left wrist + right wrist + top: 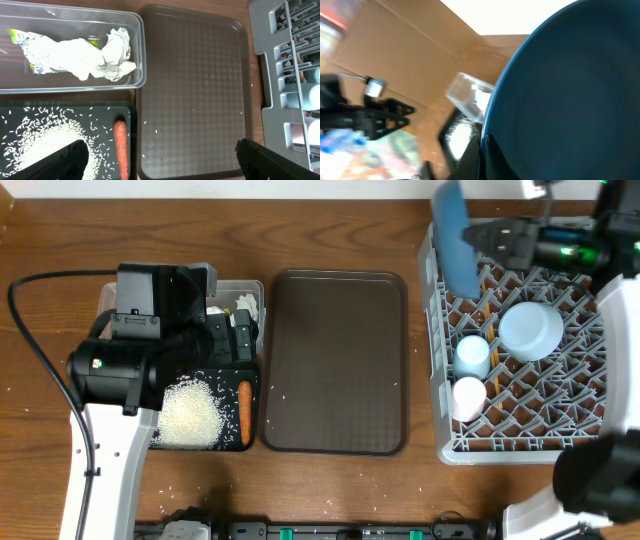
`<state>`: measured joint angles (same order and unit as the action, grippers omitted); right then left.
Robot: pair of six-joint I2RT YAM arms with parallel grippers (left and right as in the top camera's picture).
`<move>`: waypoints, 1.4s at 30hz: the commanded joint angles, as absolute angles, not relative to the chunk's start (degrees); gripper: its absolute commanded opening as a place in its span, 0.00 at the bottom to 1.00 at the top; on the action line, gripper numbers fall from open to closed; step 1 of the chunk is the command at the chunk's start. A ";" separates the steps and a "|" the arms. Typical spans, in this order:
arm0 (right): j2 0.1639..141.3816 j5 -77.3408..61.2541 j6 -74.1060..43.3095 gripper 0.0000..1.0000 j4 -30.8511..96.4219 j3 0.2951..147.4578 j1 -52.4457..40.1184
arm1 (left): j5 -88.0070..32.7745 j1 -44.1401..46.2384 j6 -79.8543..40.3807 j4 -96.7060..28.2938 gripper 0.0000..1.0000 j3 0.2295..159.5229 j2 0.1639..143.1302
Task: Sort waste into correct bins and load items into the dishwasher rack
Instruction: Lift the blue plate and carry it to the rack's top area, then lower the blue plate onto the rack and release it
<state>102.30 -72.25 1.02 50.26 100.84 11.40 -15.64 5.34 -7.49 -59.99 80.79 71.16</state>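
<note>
**Overhead:** right tool [480,238] clamped on the dark blue dish [455,242], which is held on edge over the dishwasher rack [437,390]. The light blue bowl [530,328], light blue cup [472,355] and pink cup [467,397] sit in the rack near the tool.

**Left wrist:** left tool [160,167] fingers apart. The carrot [120,147] and rice [35,145] lie in the black tray [100,106] beside its left finger, with the tissue [110,57] in the clear tub [141,55] ahead.

**Right wrist:** dish rim gripped at the finger [484,159].

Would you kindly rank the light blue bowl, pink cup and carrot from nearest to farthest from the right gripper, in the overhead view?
From the right gripper:
1. light blue bowl, in the dishwasher rack
2. pink cup, at the rack's left edge
3. carrot, far left in the black tray
</note>
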 commanded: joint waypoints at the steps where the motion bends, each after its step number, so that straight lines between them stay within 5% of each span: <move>1: 107.04 -88.73 3.60 0.01 50.35 100.27 14.98 | -15.09 5.04 -7.57 -60.05 0.97 80.90 71.20; 11: 116.07 -88.27 3.95 0.01 48.58 100.27 21.87 | -15.09 5.04 -7.57 -60.05 0.97 80.90 71.20; 21: 116.05 -64.27 3.95 0.07 54.19 100.27 27.29 | -15.09 5.04 -7.57 -60.05 0.97 80.90 71.20; 23: 116.05 -59.46 3.95 0.28 54.89 100.27 27.86 | -15.09 5.04 -7.57 -60.05 0.97 80.90 71.20; 29: 116.03 -57.84 1.26 0.72 54.57 100.51 31.07 | -15.09 5.04 -7.57 -60.05 0.97 80.90 71.20; 42: 109.62 -50.63 -5.82 0.88 53.54 100.62 39.88 | -15.09 5.04 -7.57 -60.05 0.97 80.90 71.20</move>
